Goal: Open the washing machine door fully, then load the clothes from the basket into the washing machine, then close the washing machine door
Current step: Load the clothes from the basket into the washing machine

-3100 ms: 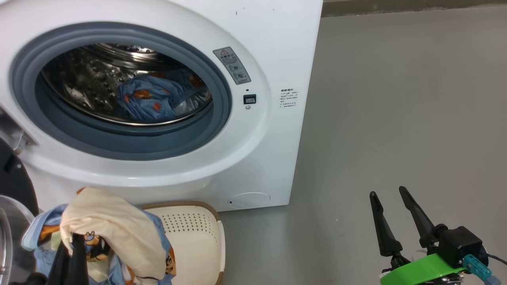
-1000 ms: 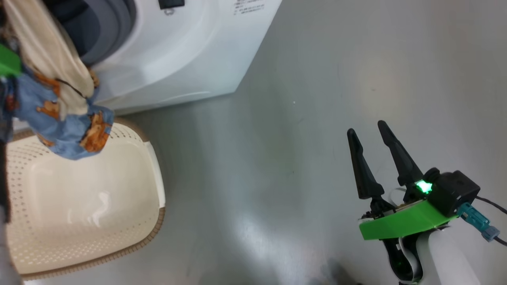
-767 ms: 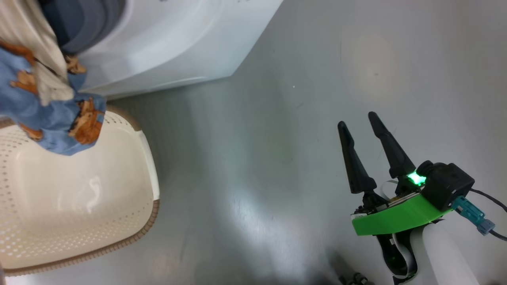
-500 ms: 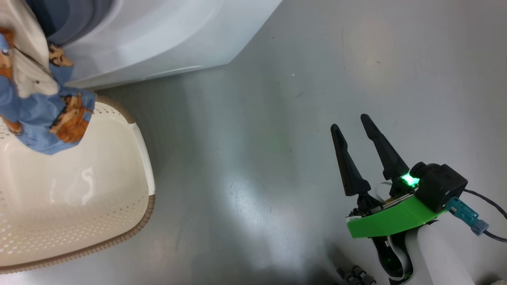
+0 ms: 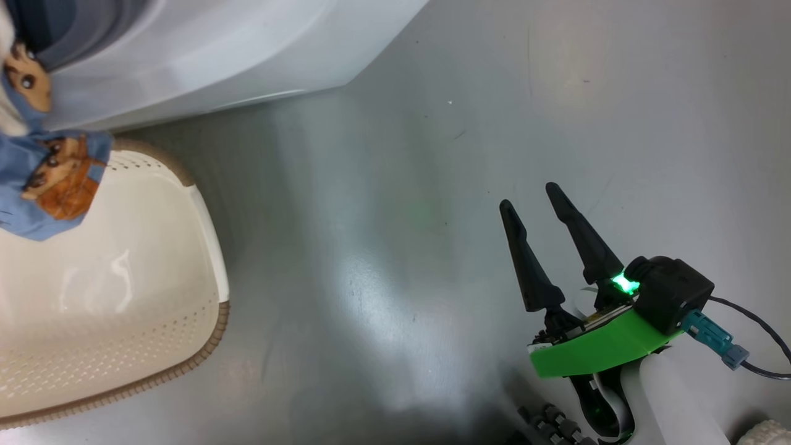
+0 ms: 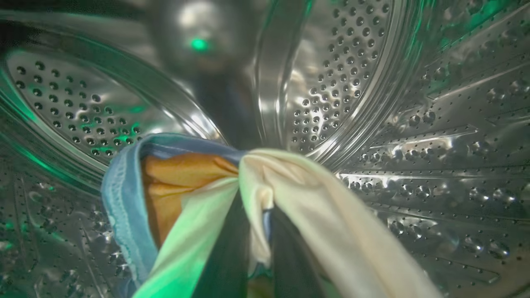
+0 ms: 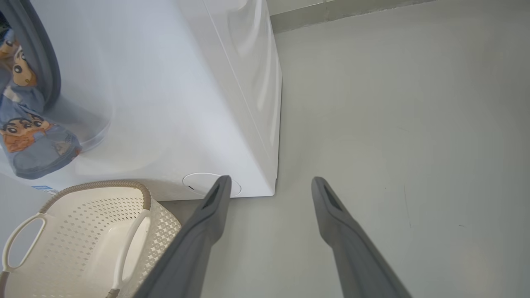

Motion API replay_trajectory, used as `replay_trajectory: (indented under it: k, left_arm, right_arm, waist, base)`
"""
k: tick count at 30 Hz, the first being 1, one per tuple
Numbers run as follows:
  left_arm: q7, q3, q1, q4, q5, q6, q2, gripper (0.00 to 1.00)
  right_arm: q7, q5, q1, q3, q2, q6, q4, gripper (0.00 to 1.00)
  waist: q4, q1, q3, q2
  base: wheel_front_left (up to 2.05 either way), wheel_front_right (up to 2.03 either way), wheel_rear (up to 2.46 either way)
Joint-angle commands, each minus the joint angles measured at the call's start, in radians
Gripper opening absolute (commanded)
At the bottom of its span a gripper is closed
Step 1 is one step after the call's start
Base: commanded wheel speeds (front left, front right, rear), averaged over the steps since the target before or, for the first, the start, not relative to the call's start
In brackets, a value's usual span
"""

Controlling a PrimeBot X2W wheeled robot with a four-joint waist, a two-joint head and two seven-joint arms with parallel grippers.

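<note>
My left gripper [image 6: 265, 215] is shut on the clothes [image 6: 314, 207], a cream cloth and light blue printed fabric, and holds them inside the perforated steel drum [image 6: 372, 82]. The clothes [image 5: 43, 185] hang at the head view's left edge, in front of the washing machine [image 5: 216, 55]. In the right wrist view the clothes [image 7: 33, 140] trail out past the grey gasket, above the basket [image 7: 95, 186]. The cream basket [image 5: 210, 334] stands on the floor below the washing machine [image 7: 165, 103]. My right gripper [image 5: 529, 196] [image 7: 271, 181] hangs open over bare floor. The washing machine door is out of view.
Grey floor [image 5: 401, 185] stretches to the right of the machine and the basket. A dark cable [image 5: 760, 334] runs from my right wrist. A wall base [image 7: 352, 10] runs along the far edge of the floor.
The head camera has swung down and to the right. The held clothes have moved from above the basket and gone left toward the machine's opening. The right gripper has stayed open.
</note>
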Motion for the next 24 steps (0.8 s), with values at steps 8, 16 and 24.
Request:
replay_trajectory:
  k: [8,16,24]
  left_arm:
    - [-0.018,0.015,0.032,-0.187,0.026,0.020,0.060,0.00]
    - [-0.018,0.027,0.089,-0.162,0.005,0.010,0.039,1.00]
    - [-0.018,0.025,0.094,-0.064,-0.023,0.002,0.014,1.00]
  right_arm:
    - [-0.005,0.013,-0.003,0.030,0.001,0.003,-0.012,1.00]
    - [-0.005,0.007,-0.009,0.027,0.001,0.003,0.002,1.00]
    - [-0.005,0.001,-0.011,0.019,0.001,0.003,0.013,1.00]
  waist:
    - [0.001,0.0000,0.003,-0.0001]
    - [0.020,0.0000,-0.019,-0.0001]
    - [0.044,0.0000,-0.043,-0.0001]
  base:
    - [0.00,0.00,0.00]
    - [0.00,0.00,0.00]
    - [0.00,0.00,0.00]
